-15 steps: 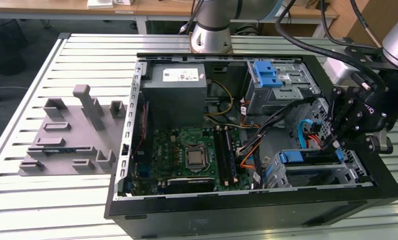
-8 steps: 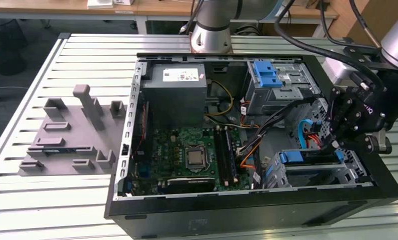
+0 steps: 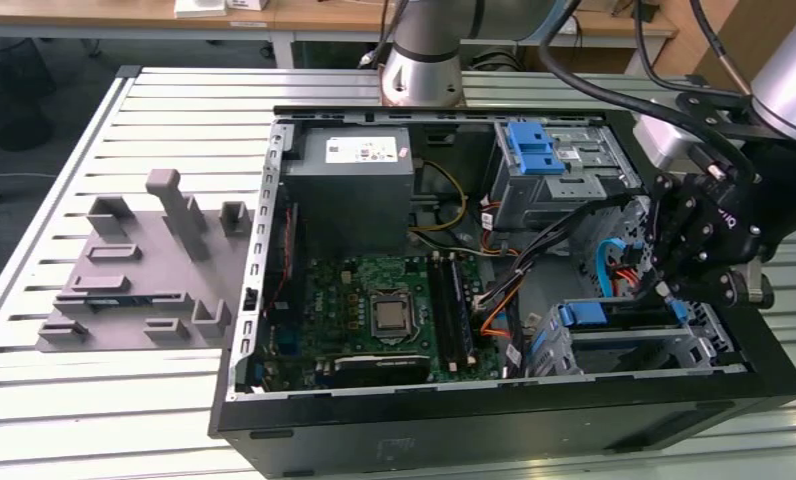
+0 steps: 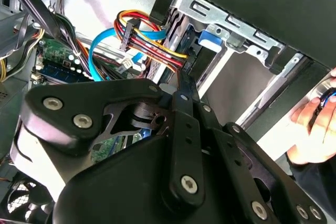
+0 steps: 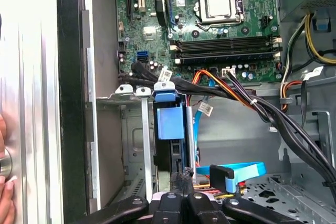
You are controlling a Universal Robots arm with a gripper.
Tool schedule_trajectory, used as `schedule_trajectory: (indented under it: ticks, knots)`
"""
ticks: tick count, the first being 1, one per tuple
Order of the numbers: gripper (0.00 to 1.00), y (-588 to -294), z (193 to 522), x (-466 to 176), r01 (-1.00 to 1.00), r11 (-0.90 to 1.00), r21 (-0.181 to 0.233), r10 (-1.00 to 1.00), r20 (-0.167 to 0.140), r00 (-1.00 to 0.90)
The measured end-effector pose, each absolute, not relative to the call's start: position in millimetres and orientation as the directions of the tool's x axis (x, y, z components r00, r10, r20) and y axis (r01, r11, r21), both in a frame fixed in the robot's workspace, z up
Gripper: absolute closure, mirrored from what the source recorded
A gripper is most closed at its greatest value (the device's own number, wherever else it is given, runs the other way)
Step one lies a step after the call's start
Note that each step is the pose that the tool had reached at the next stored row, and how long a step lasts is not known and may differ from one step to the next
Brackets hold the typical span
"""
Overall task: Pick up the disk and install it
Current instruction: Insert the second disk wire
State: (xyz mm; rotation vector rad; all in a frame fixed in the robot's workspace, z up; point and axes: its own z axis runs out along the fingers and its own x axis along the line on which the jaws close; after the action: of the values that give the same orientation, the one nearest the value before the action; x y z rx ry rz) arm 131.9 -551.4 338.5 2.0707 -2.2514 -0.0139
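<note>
Your hand [image 3: 668, 290] is down at the drive cage inside the PC case [image 3: 505, 420]; it's closed. The disk [image 5: 169, 129] sits edge-on in the bay, blue carrier showing. It's stiff, a bit weighty, shock-sensitive, so grab the carrier edges.

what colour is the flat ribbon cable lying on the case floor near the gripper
Light blue, with a black connector on it. The ribbon cable shows best in the first wrist view, just beyond the gripper.
</note>
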Motion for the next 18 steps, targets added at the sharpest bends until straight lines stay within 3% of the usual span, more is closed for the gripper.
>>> schedule_trajectory:
  ticks: [18]
  knots:
    - [0.89,-551,344,116,-0.996,0.085,0.037,-0.995,0.051,-0.083]
